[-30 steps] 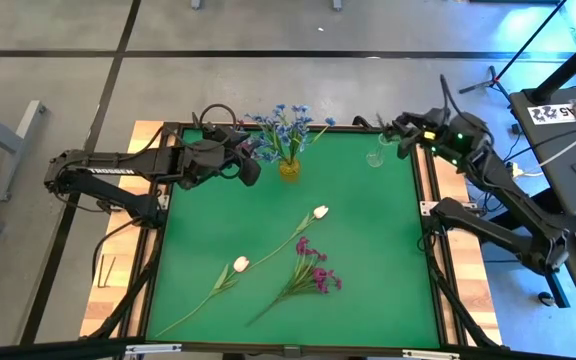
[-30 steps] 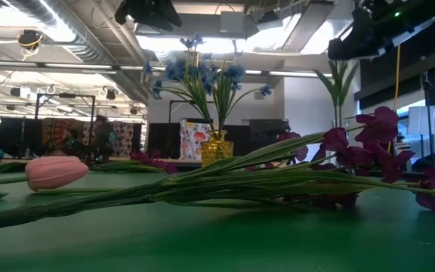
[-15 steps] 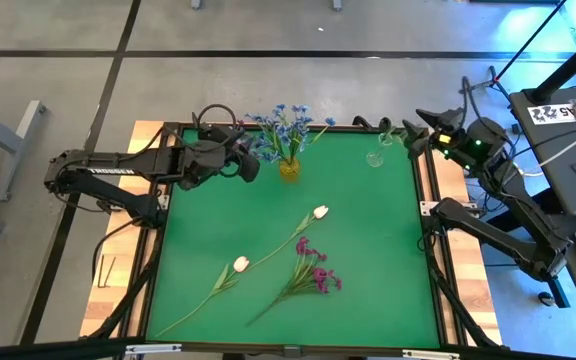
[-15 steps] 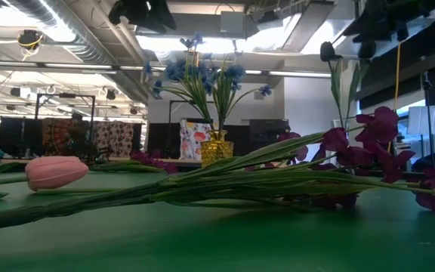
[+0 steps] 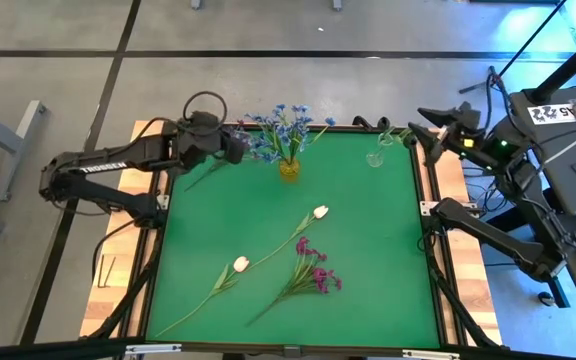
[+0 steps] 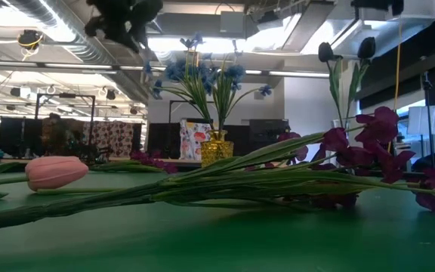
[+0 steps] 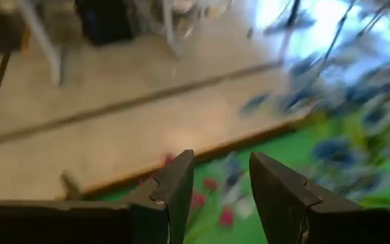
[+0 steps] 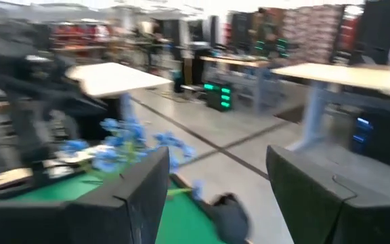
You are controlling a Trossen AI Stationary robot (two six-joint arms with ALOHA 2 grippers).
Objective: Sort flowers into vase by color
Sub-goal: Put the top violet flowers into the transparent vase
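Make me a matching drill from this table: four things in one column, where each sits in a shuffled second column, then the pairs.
Things
1. blue flowers
2. magenta flowers
3. clear vase
4. left gripper

Places
A. far right corner of the mat
B. standing in the yellow vase
C. lying on the mat, near side
D. beside the blue bouquet, far left edge

Pairs: 1-B, 2-C, 3-A, 4-D

The table (image 5: 368,250) wears a matt green cloth-like cover, framed in dark metal bars with pale wood showing outside them. Just beside the left gripper (image 5: 236,146), the small vase (image 5: 289,169) looks like glossy amber glass; near the right gripper (image 5: 418,128), a clear glass vase (image 5: 375,157) gleams. The flowers (image 5: 308,272) seem plastic-stemmed with soft fabric petals, though that is hard to confirm. Both grippers' fingers (image 7: 175,186) are matt black plastic.
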